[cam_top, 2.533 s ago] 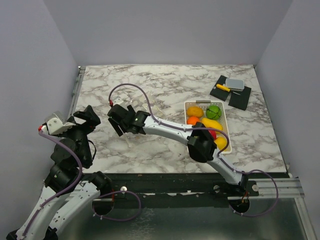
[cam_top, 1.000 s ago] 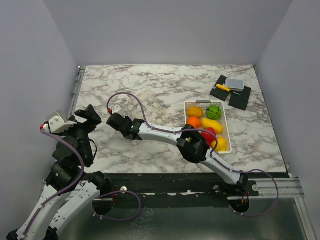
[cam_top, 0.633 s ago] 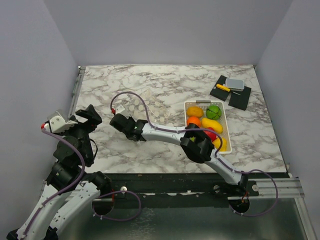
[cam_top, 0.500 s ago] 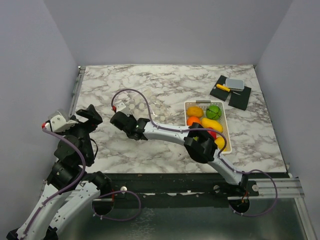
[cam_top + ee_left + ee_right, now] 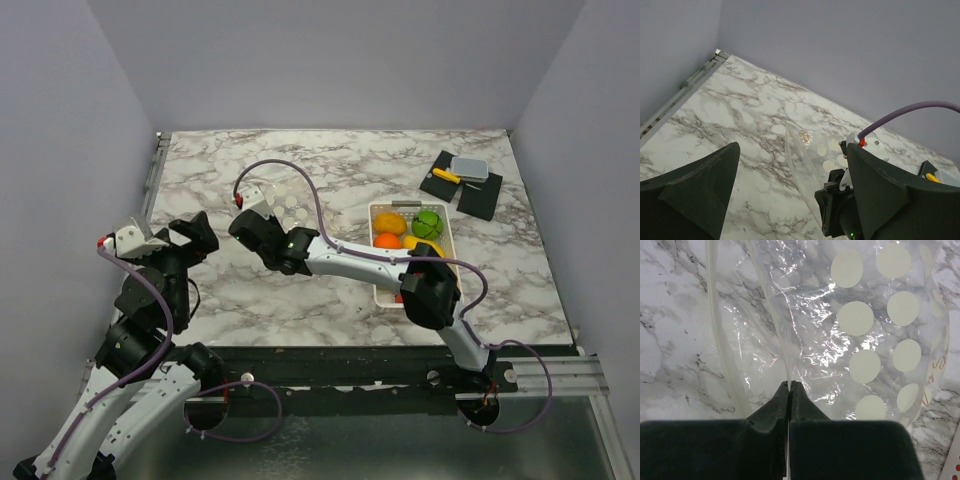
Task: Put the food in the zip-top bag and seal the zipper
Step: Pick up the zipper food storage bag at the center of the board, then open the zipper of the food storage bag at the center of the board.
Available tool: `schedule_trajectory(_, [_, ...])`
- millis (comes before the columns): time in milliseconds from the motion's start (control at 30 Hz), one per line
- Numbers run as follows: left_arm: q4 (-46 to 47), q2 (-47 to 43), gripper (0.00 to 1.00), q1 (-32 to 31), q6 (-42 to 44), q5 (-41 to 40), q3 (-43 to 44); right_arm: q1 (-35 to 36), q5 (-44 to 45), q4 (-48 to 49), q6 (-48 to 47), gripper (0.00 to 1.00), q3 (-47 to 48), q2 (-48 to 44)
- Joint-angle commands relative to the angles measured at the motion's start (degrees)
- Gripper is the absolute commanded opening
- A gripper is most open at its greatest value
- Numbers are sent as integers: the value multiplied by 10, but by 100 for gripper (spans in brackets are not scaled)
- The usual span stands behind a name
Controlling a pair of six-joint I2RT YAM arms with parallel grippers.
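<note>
The clear zip-top bag (image 5: pixel 291 206), printed with pale dots, lies crumpled on the marble left of the basket. My right gripper (image 5: pixel 790 383) is shut on the zipper (image 5: pixel 774 305), pinching one pale strip that rises from the table to the jaws; a second strip (image 5: pixel 715 315) lies beside it. From above, the right gripper (image 5: pixel 258 222) sits at the bag's near left edge. My left gripper (image 5: pixel 792 149) hangs open above the table left of the bag (image 5: pixel 810 150), holding nothing. The food (image 5: pixel 427 222) lies in the white basket (image 5: pixel 372 211), partly hidden by my right arm.
Black mats with a grey lidded box and a yellow item (image 5: pixel 462 172) lie at the back right corner. A metal rail (image 5: pixel 152 175) runs along the table's left edge. My right forearm stretches across the middle of the table.
My right gripper closed on the bag's zipper strip and shifted back and right with it. Its elbow swung right over the basket. My left gripper moved slightly right toward the bag.
</note>
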Motion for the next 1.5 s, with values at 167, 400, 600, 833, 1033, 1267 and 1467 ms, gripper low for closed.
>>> schedule_trajectory(167, [-65,32,93,4,-72,106,-15,5,46,9,29,1,-65,-71])
schedule_trajectory(400, [-89,50,93,5,-131,148,-15,4,59,28,46,1,-117,-119])
schedule_trajectory(600, [-111,67,90,5,-192,185,-17,4,57,44,61,1,-158,-162])
schedule_trajectory(833, [-106,99,87,5,-247,245,-41,4,60,64,67,1,-204,-205])
schedule_trajectory(1033, [-76,140,86,4,-267,291,-58,4,50,93,63,1,-246,-238])
schedule_trajectory(1267, [-37,168,86,5,-280,291,-87,4,43,110,63,1,-285,-266])
schedule_trajectory(1467, [5,210,86,4,-296,319,-99,4,30,135,60,1,-313,-286])
